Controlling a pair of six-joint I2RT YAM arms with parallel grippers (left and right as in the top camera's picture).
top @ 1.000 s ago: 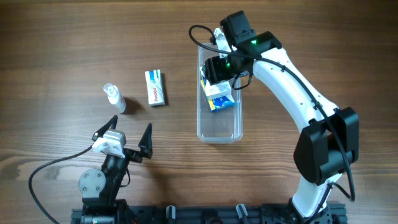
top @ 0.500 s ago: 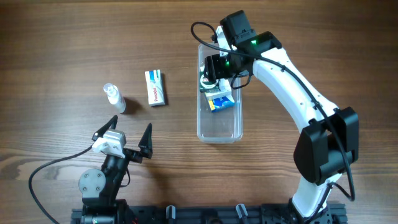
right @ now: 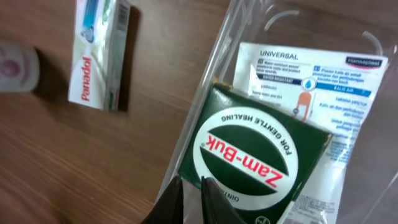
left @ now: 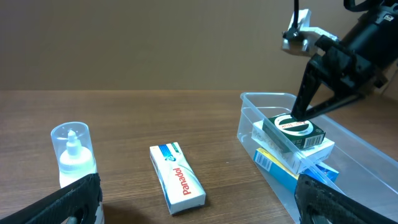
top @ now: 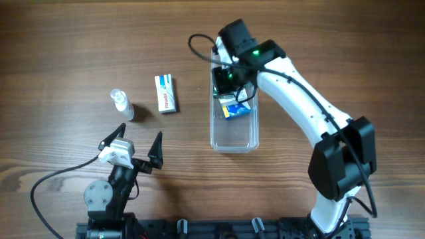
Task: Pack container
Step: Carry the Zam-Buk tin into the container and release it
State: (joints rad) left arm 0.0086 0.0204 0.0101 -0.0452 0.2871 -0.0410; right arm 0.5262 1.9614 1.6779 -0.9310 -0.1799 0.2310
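Note:
The clear plastic container lies lengthwise at the table's middle. In its far half is a stack of small boxes: a green Zam-Buk box on a white plaster box, with a blue box underneath. My right gripper is shut, its tips pressed together at the green box's edge by the container's left wall. Nothing is held between them. My left gripper rests wide open near the front left and is empty. From the left wrist, the right gripper shows as a point touching the green box.
A white Panadol box lies flat on the table left of the container. A small clear bottle stands further left, just beyond my left gripper. The container's near half holds nothing.
My right gripper's fingers have closed from a wide stance, and the arm has swung a little left over the container's far end. The left arm has not moved.

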